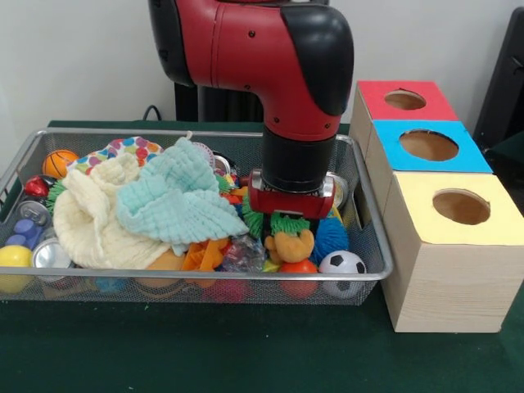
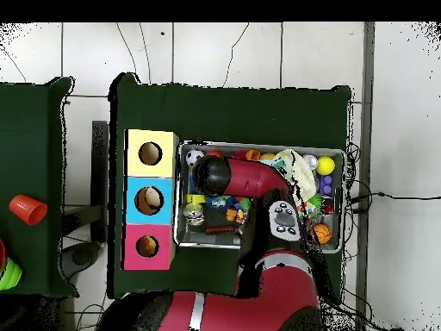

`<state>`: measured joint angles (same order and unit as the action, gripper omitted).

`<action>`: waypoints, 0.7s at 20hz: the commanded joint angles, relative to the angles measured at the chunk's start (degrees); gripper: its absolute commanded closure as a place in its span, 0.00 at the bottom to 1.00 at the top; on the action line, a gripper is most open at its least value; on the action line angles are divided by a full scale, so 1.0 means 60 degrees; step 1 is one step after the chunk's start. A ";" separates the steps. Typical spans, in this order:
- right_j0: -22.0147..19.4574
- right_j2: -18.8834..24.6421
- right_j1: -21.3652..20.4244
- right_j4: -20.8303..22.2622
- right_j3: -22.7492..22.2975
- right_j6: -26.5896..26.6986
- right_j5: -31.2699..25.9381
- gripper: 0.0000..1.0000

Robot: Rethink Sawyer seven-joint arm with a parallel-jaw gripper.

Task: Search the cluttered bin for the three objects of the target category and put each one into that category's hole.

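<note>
I have the green surface [image 1: 246, 352] under everything, with the red and black arm [image 1: 278, 57] coming down over the right half of the wire bin [image 1: 372, 237]. Beside the bin, on the right in the front view, stands the row of three wooden boxes: the yellow-topped one [image 1: 491, 214] nearest the camera, the blue-topped one [image 1: 475, 151] in the middle, the red-topped one [image 1: 438, 100] farthest, each with a round hole. Inside the bin a cream cloth [image 1: 90, 221] and a pale teal cloth [image 1: 176, 201] lie heaped over the left and middle of the clutter. The gripper [image 1: 288, 223] sits low among the toys, right above a green spiky ball behind an orange plush toy; its fingers are hidden, so I cannot tell whether it holds the ball. Just beside it are a blue spiky ball [image 1: 332, 237], a small soccer ball [image 1: 341, 264], and at the far left a basketball [image 1: 59, 162] and a yellow ball [image 1: 14, 258].
</note>
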<state>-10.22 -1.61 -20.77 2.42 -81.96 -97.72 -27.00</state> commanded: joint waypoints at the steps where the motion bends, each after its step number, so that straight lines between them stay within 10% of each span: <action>1: -0.0177 0.0797 0.0208 0.0901 -0.0556 -0.0011 0.0882 0.00; 7: -0.0215 0.0873 0.0176 0.1088 -0.0519 -0.0250 0.0898 0.00; 8: -0.0257 0.0925 0.0171 0.1127 -0.0528 -0.0280 0.0889 1.00; 14: -0.0301 0.0962 0.0138 0.1185 -0.0520 -0.0298 0.0848 1.00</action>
<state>-10.39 -1.02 -21.16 6.20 -82.15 -97.72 -26.36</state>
